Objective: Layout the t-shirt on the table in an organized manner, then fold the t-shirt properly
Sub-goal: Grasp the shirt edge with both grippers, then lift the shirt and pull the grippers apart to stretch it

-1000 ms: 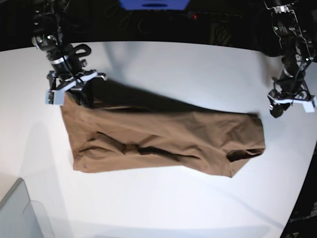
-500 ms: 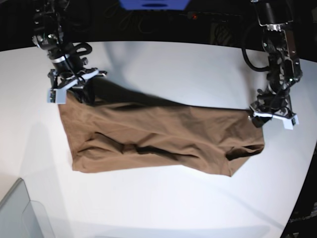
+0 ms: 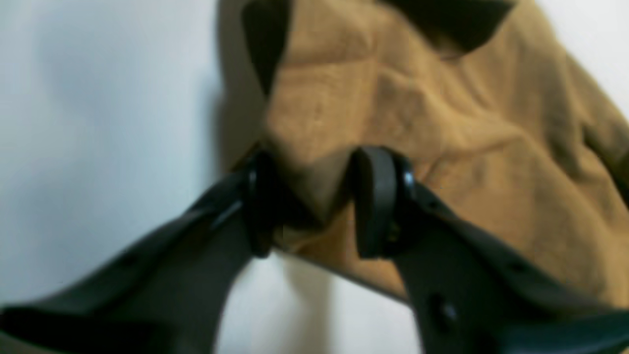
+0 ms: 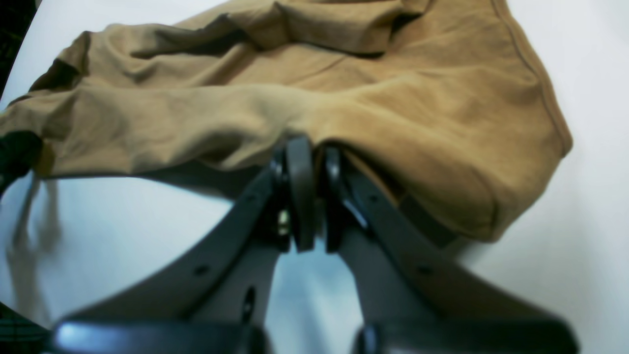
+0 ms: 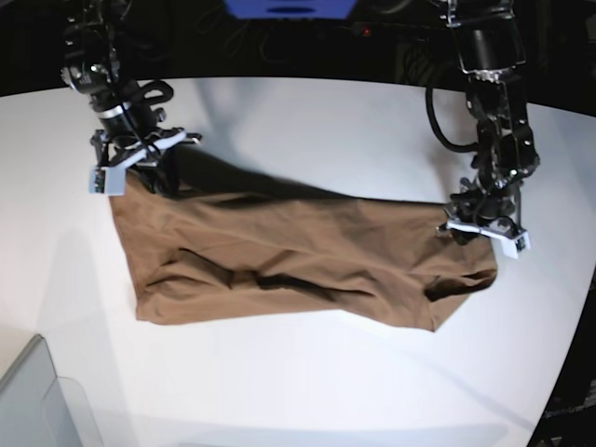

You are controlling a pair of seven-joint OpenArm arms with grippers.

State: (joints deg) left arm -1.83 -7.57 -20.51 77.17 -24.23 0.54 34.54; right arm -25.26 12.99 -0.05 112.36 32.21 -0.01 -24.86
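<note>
The tan-brown t-shirt (image 5: 307, 261) lies spread lengthwise and wrinkled on the white table (image 5: 326, 121). My right gripper (image 5: 140, 172) is shut on the shirt's far left corner and holds it slightly raised. In the right wrist view its fingers (image 4: 300, 196) pinch the cloth edge (image 4: 295, 98). My left gripper (image 5: 480, 228) is down on the shirt's far right corner. In the left wrist view its gripper (image 3: 314, 206) has its fingers apart, with a bunched fold of the shirt (image 3: 442, 147) between them. The neck tag does not show.
A pale translucent box (image 5: 37, 400) stands at the table's near left corner. A blue object (image 5: 289, 7) sits beyond the far edge. The table's curved edge runs along the back and down the right side (image 5: 573, 354).
My left arm has swung in from the right and come down onto the shirt's far right corner. My right gripper has kept hold of the left corner, almost still.
</note>
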